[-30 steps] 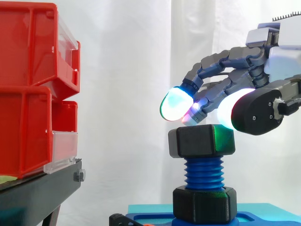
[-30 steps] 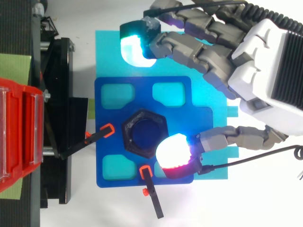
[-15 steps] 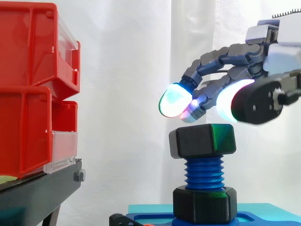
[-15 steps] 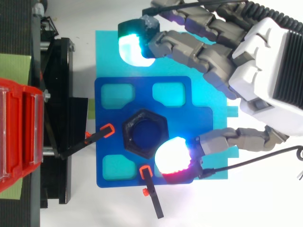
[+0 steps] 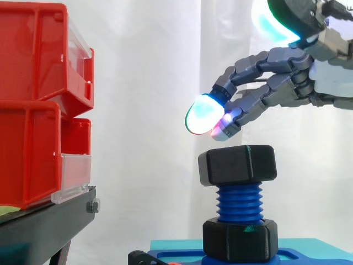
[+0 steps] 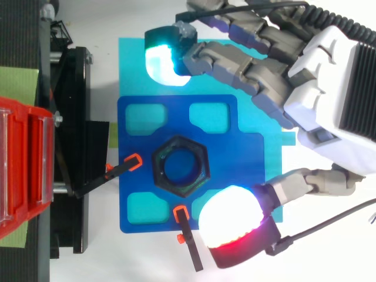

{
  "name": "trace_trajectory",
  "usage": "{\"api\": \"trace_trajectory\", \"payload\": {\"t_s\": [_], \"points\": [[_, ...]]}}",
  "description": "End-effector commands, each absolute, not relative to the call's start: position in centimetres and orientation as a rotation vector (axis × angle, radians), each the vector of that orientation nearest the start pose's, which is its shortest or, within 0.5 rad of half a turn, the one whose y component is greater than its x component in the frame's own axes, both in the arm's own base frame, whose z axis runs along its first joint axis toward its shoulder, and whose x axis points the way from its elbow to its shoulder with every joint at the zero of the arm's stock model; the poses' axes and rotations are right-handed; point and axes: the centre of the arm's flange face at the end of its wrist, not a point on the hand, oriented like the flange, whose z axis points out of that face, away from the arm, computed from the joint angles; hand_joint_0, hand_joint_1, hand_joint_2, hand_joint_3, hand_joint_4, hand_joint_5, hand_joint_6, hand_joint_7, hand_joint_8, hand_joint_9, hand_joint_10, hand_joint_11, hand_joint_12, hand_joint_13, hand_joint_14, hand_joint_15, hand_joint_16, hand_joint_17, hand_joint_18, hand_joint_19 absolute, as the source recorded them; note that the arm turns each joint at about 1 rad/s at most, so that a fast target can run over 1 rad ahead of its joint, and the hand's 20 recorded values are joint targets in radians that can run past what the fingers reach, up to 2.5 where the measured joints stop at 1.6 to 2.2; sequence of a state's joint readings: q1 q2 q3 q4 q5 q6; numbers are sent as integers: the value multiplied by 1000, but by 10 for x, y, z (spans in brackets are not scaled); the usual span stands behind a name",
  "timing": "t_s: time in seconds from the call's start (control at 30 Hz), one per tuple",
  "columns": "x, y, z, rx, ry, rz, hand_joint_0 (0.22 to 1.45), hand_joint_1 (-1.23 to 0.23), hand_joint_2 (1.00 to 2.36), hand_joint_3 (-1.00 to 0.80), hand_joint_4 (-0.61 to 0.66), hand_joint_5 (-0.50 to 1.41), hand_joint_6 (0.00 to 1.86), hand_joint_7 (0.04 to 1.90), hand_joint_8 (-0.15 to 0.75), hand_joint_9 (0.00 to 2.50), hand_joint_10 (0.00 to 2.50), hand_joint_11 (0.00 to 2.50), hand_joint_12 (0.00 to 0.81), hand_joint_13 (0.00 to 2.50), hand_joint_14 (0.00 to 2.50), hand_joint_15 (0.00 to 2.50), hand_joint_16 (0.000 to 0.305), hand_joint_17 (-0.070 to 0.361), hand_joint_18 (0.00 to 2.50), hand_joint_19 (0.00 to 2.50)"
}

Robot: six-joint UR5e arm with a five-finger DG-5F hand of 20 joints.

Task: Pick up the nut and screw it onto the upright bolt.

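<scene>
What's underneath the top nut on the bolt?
Bare blue threads of the bolt, then a second black nut at its foot, on the blue plate. The top nut hides the bolt's tip, so how far it is screwed on cannot be seen.

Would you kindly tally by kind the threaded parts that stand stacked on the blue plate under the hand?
Nuts: 2, the upper black hexagonal nut and the lower black hexagonal nut.
Bolts: 1, the blue threaded bolt.
Total: 3.
</scene>
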State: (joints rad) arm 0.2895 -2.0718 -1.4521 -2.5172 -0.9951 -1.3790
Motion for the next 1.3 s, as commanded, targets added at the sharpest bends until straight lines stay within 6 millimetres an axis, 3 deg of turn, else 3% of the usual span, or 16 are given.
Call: {"api": "trace_trajectory", "payload": {"t_s": [0.0, 0.13, 0.2, 0.77, 1.27], "points": [[700, 16, 313, 420, 1290, 31, 370, 82, 1000, -500, 227, -163, 502, 710, 304, 369, 0, 0, 446, 175, 0, 0, 60, 136, 0, 0], [705, 22, 312, 416, 1257, 42, 378, 91, 1000, -500, 226, -162, 502, 710, 299, 371, 0, 0, 441, 172, 0, 0, 60, 134, 0, 0], [709, 25, 301, 410, 1251, 35, 379, 92, 1000, -500, 226, -161, 502, 706, 299, 371, 0, 0, 440, 172, 0, 0, 60, 134, 0, 0], [711, 55, 305, 351, 1227, 1, 403, 112, 1000, -500, 242, -134, 503, 854, 300, 389, 0, 0, 428, 165, 0, 0, 56, 127, 0, 0], [710, 59, 305, 270, 1251, -55, 416, 73, 1000, -500, 226, -123, 503, 862, 296, 399, 0, 0, 420, 174, 0, 0, 55, 124, 0, 0]]}}
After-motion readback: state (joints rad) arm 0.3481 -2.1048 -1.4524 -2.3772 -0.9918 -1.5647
